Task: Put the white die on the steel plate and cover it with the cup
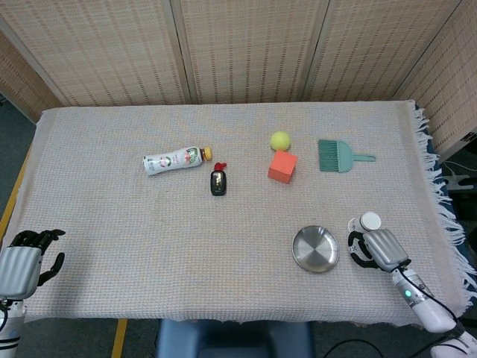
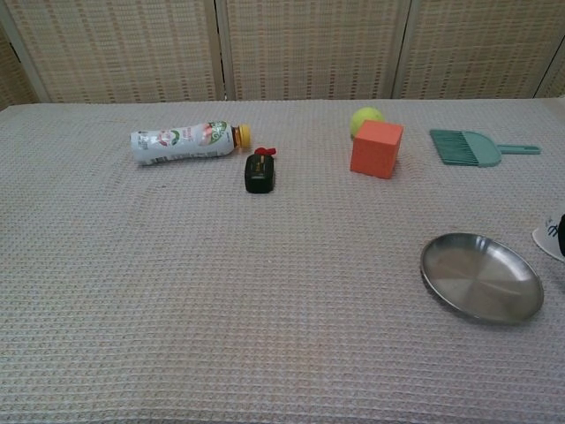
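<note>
Steel plate (image 1: 315,249) sits empty; cup (image 1: 369,221) just right of it, right hand (image 1: 376,248) beside cup, fingers curled around die. Die visible between fingers. Should wrap cup squarely w/o tipping.

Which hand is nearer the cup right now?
Right. The right hand is right at the cup, fingers closed around the die; the left hand sits at the table's far left edge.

- Right hand (image 1: 378,249) — silver-grey metal back plate, black fingers (image 1: 356,250).
- White rounded forearm shell (image 1: 428,314) with a small green light and a thin black cable.
- Left hand (image 1: 22,264) — matching silver-grey plate, black fingers.
</note>
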{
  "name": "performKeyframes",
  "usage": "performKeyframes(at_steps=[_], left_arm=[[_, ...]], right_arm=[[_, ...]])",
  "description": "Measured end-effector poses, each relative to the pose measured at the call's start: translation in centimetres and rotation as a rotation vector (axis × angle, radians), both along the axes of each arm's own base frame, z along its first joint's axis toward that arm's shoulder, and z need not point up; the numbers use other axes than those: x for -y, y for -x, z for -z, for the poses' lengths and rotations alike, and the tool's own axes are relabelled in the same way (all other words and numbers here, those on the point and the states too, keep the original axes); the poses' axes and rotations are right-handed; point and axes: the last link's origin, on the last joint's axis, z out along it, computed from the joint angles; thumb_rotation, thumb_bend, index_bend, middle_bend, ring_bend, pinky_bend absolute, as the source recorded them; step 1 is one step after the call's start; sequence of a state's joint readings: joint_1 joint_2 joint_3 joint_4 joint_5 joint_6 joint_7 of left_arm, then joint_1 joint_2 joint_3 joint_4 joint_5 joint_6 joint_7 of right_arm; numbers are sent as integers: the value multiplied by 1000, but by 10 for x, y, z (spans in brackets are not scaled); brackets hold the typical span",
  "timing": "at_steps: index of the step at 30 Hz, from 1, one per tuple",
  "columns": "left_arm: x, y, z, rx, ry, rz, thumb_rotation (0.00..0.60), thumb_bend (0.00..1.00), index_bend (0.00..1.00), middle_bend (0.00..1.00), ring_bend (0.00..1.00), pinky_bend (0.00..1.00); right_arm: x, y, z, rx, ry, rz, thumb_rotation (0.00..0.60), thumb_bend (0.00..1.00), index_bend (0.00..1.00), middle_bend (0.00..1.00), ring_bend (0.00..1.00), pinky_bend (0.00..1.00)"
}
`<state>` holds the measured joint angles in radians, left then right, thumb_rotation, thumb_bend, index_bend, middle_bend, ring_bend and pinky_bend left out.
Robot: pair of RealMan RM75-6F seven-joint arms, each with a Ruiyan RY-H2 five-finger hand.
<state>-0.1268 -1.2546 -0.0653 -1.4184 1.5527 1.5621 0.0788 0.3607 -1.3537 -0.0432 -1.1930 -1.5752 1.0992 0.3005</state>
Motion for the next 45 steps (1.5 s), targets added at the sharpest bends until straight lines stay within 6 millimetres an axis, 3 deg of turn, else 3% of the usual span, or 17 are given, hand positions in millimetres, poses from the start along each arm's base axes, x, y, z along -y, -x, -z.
performKeyframes(at_steps=[4,10,15,19,23,28,33,37,40,45], left_arm=[[0,0,0,7,0,-3,600,367,334,408,421,300],[0,1,-1,10,-1,-3,600,367,334,407,421,300],[-1,1,-1,9,-3,-2,600,367,334,408,421,300],[-1,1,-2,12,-5,-2,600,368,334,408,421,299],[-1,2,-2,18,-5,-3,600,367,334,408,421,300],[-1,1,-2,12,-4,-1,600,367,334,408,421,299],[-1,1,-2,9,-4,1,600,367,334,408,421,299],[-1,1,-1,12,-1,-3,600,367,335,409,421,299],[-1,1,-1,8,-1,-2,600,368,335,409,421,299],[-1,1,-1,5,0,-3,600,367,335,409,421,298]], right_arm=[[13,-20,3,24,0,-44,600,398,563,846,745,1000],[24,-34,18,28,-42,-52,600,383,550,846,745,1000],[29,-45,32,64,-72,-64,600,266,538,846,739,1000],[30,-51,37,98,-77,-90,600,171,509,844,676,996],[30,-52,35,111,-71,-115,600,115,438,720,586,945],[29,-49,25,97,-62,-114,600,88,335,473,340,759],[33,-46,14,51,2,-141,600,87,333,371,197,523],[41,-37,0,-53,94,-165,600,88,246,223,35,281],[47,-26,-13,-123,153,-145,600,84,197,162,0,199],[47,-13,-25,-113,168,-93,600,74,177,140,0,164]])
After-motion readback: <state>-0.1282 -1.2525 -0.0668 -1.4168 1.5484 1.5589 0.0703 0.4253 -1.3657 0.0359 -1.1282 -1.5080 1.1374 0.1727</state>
